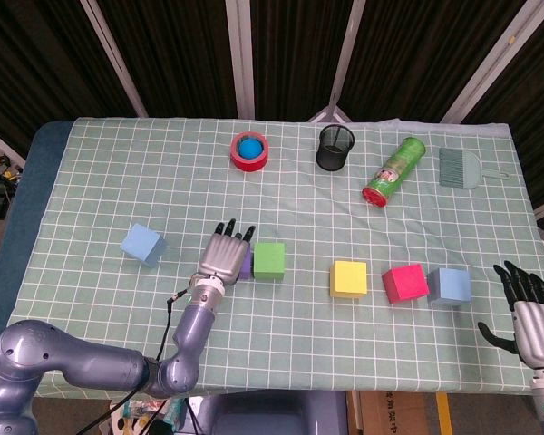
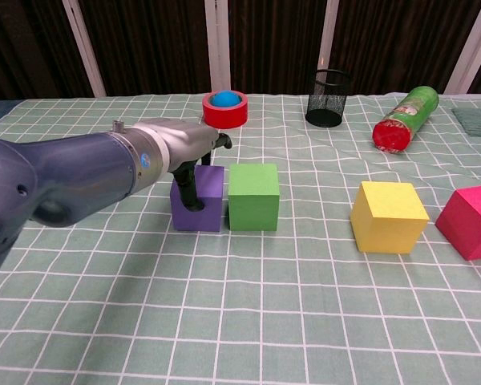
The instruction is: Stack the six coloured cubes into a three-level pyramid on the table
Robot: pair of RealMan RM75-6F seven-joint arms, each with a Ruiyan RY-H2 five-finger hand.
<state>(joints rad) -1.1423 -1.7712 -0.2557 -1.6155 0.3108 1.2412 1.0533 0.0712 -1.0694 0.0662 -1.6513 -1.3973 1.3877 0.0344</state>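
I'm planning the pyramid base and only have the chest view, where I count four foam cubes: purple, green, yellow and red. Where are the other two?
Observer: One light blue foam cube sits just right of the red foam cube.
Operator: And the second?
Observer: The other light blue foam cube lies left of the left hand, which grips the purple foam cube.
Operator: Is the right hand busy?
Observer: No. The right hand is at the far right, fingers spread, holding nothing.
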